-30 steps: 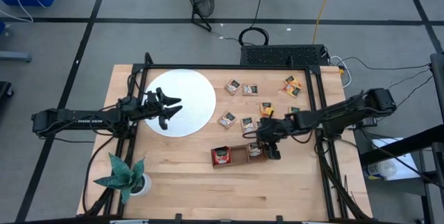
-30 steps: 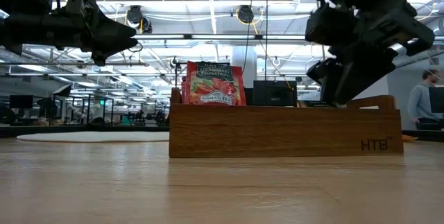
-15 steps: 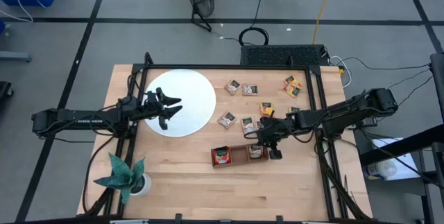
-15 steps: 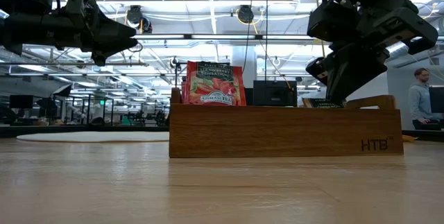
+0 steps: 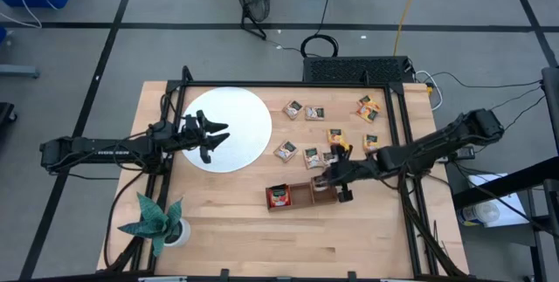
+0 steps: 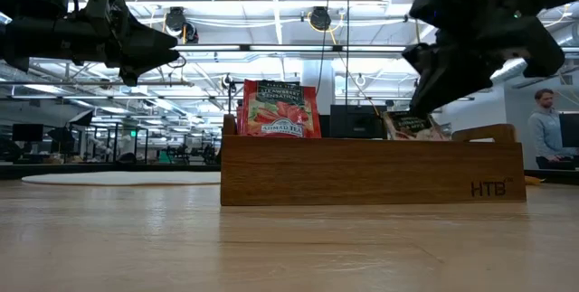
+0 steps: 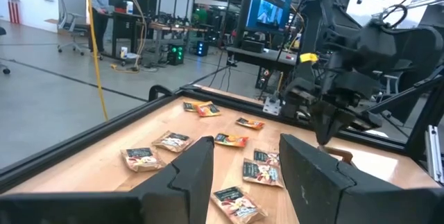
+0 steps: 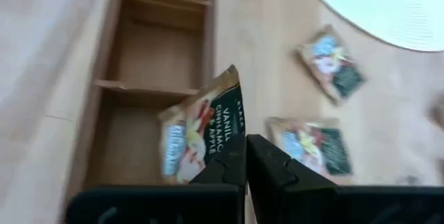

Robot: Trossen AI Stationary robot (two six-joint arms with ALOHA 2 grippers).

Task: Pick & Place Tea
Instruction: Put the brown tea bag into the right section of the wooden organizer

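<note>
A brown wooden tray (image 5: pixel 301 196) lies on the table's right half. A red tea sachet (image 6: pixel 279 109) stands upright in its left compartment. My right gripper (image 5: pixel 333 183) is over the tray's right compartment, shut on a tea sachet (image 8: pixel 198 137) that leans there. Several more tea sachets (image 5: pixel 311 154) lie flat on the table beyond the tray. My left gripper (image 5: pixel 214 135) hovers level and open above the white disc (image 5: pixel 240 112), holding nothing. My right gripper pinches one side edge of the sachet (image 8: pixel 236 128) between its two shut fingers. They slant down from the table's right side. The sachet stands tilted, its top (image 6: pixel 412 122) above the tray wall; its lower end is down inside the right compartment, hidden by that wall.
A potted plant (image 5: pixel 157 223) stands at the near left corner. A dark metal frame (image 5: pixel 395 99) borders the table. Loose sachets lie at the far right (image 5: pixel 368 107). A person (image 6: pixel 545 131) stands in the room beyond the table.
My right gripper has shut on the sachet in the tray's right compartment, rolled its wrist and risen a little. The sachet, which lay low behind the tray wall, now stands tilted with its top above the wall.
</note>
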